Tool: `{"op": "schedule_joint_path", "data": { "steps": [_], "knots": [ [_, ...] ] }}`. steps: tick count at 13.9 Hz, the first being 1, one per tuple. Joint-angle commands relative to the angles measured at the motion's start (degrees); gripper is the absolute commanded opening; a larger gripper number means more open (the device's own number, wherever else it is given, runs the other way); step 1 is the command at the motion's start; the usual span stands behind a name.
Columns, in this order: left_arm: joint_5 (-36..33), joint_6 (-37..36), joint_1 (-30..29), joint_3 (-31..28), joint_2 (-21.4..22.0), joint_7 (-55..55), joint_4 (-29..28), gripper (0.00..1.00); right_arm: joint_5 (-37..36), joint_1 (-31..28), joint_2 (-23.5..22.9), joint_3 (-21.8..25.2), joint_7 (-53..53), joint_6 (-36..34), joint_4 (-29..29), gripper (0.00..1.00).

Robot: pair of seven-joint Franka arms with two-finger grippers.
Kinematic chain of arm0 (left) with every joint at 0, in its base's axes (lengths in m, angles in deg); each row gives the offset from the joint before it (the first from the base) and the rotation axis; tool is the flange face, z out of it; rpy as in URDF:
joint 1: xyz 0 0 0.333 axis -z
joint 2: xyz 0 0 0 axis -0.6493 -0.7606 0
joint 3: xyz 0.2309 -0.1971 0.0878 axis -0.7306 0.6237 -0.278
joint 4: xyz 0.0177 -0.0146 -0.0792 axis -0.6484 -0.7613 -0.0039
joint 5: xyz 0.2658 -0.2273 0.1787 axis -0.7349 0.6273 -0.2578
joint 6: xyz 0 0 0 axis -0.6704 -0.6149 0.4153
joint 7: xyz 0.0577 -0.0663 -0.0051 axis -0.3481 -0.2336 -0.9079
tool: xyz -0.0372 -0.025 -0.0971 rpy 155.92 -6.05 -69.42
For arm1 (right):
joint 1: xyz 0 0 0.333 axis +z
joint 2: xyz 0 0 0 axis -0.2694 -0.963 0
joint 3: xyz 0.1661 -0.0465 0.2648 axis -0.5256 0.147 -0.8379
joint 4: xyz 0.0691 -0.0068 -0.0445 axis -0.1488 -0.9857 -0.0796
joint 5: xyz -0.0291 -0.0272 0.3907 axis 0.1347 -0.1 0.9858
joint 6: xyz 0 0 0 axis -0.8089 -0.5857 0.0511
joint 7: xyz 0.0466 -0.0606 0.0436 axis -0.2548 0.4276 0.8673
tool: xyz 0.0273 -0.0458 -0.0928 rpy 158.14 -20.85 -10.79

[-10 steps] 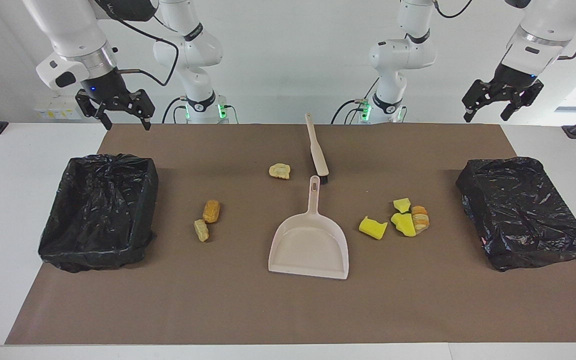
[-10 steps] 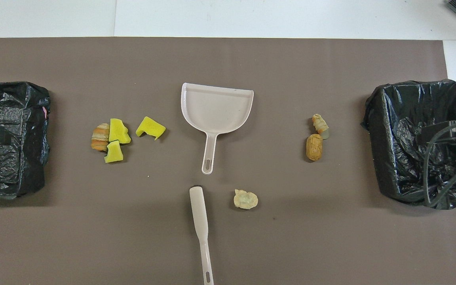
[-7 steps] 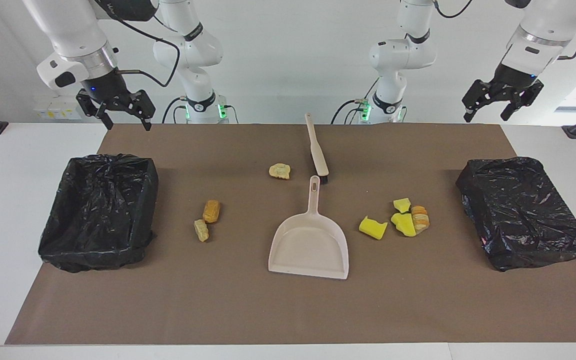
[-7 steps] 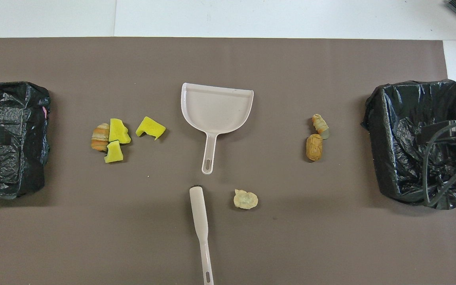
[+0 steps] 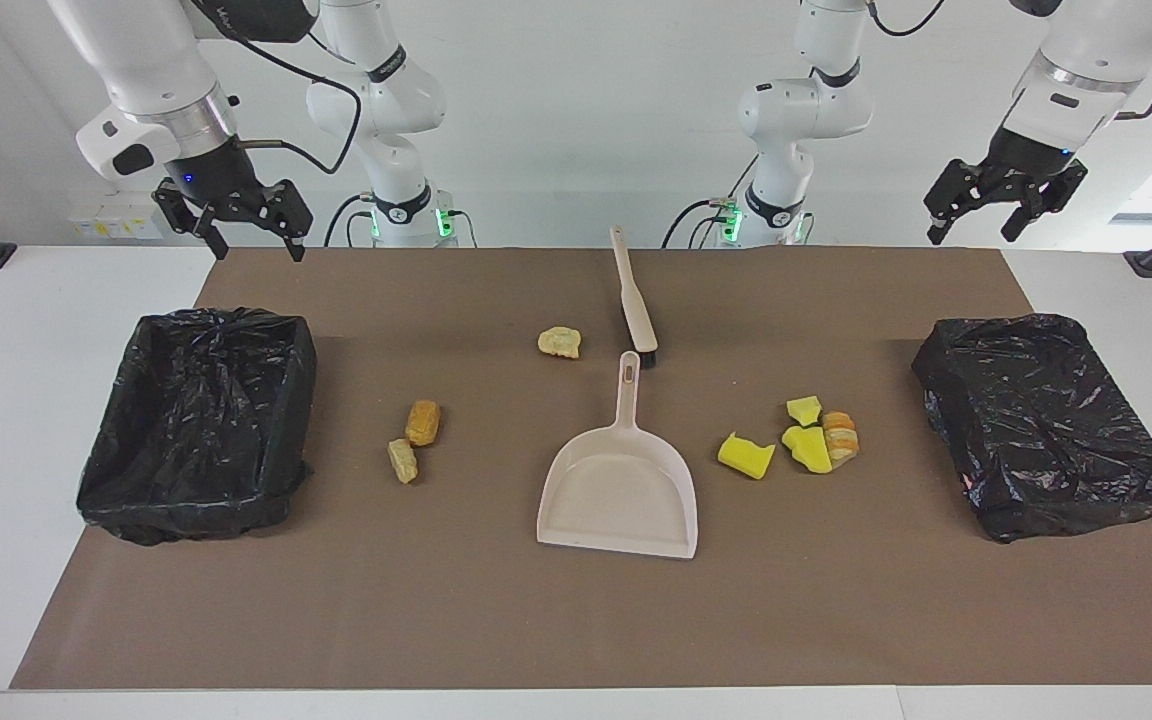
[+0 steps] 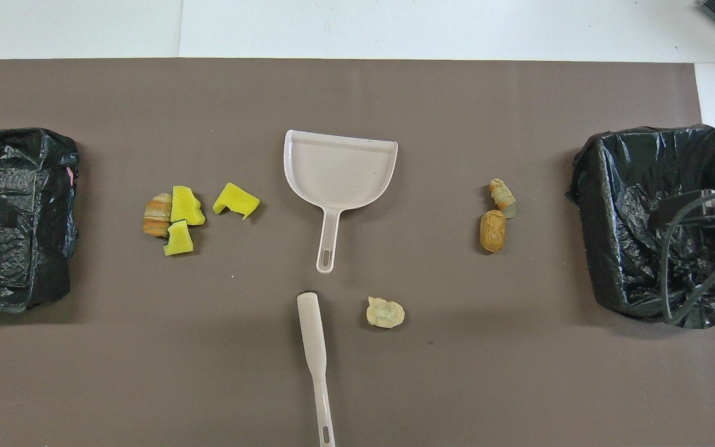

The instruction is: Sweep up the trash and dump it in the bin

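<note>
A beige plastic dustpan (image 6: 340, 167) lies mid-mat, its handle pointing at the robots, with a beige brush (image 6: 313, 347) nearer them. Yellow foam and bread-like scraps (image 6: 174, 214) lie scattered between two black-bagged bins (image 6: 606, 205).

Robotics lab: two Franka arms (image 5: 376, 110) bolted at white table (image 5: 6, 400), brown mat (image 5: 496, 620), bare white wall.

No readable text, labels, brands or numbers on anything in view.
</note>
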Motion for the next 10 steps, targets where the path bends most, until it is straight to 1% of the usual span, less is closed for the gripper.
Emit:
{"op": "schedule_joint_path", "data": {
  "steps": [1,10],
  "knots": [
    [0.19,-0.53,-0.13,-0.02,0.70,-0.31,-0.36,1.00,1.31,0.31,1.86,0.32,-1.05,-0.39,-2.05,1.00],
    [0.19,-0.53,-0.13,-0.02,0.70,-0.31,-0.36,1.00,0.96,0.40,1.42,0.15,-0.96,-0.92,-1.53,1.00]
  ]
}}
